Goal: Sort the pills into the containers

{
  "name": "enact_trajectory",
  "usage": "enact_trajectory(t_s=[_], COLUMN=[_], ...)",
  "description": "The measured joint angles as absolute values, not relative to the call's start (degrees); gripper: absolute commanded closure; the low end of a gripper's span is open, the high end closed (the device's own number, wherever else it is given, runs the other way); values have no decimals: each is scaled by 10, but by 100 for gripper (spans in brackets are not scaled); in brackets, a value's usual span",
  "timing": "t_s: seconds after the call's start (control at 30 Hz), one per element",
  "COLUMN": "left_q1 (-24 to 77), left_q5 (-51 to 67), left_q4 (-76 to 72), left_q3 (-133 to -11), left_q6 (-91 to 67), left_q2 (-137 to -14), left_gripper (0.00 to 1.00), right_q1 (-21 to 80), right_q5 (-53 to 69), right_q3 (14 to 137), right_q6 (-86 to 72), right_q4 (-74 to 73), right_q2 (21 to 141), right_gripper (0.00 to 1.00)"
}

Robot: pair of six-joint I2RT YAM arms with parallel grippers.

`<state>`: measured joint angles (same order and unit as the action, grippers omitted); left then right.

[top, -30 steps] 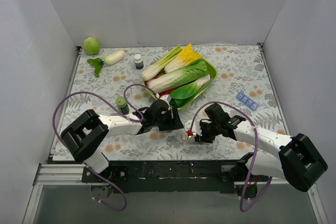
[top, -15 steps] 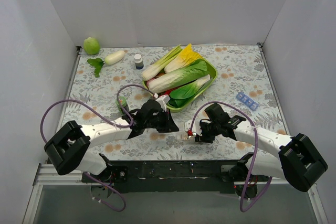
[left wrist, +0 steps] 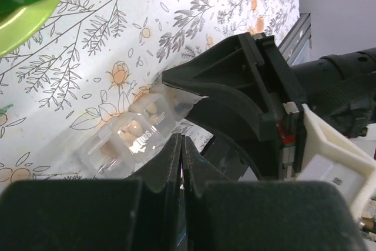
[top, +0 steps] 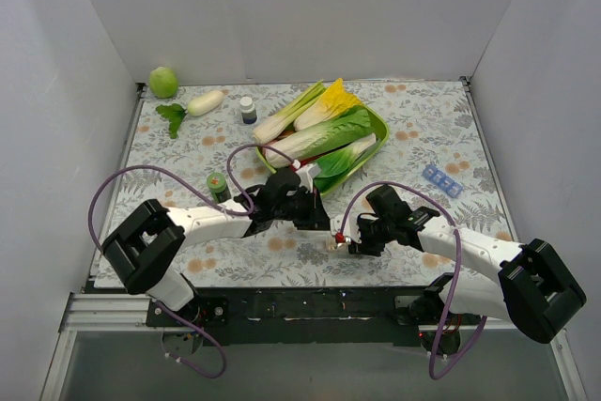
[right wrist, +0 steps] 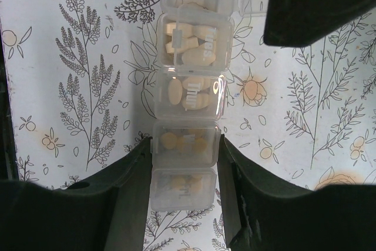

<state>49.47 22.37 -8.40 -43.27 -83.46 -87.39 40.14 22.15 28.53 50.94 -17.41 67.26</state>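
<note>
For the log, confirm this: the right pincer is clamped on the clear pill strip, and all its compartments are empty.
One thing is wrong. The right pincer is clamped on the clear pill strip, but its compartments are not empty. The right wrist view shows pale pills lying inside them.

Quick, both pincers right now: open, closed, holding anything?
Left pincer: closed, tips raised above the pill strip, nothing visibly held.
Right pincer: closed on the pill strip, clamping its sides.
</note>
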Motion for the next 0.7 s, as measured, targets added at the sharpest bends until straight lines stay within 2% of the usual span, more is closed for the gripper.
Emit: enact_trajectory(t_s=[0.4,0.7], left_q1=[514,519], left_q5=[223,203], left_q4=[-58,-42], left_q3=[-455,-464], left_q6=[-834,-833], left_q2=[-975,-968], left_gripper=[100,100], right_q1=[401,402], right_q5=[220,218], right_q3=[285,285], right_q6=[510,509], right_q4=[-170,-164], right_q2=[675,678], right_gripper=[87,88])
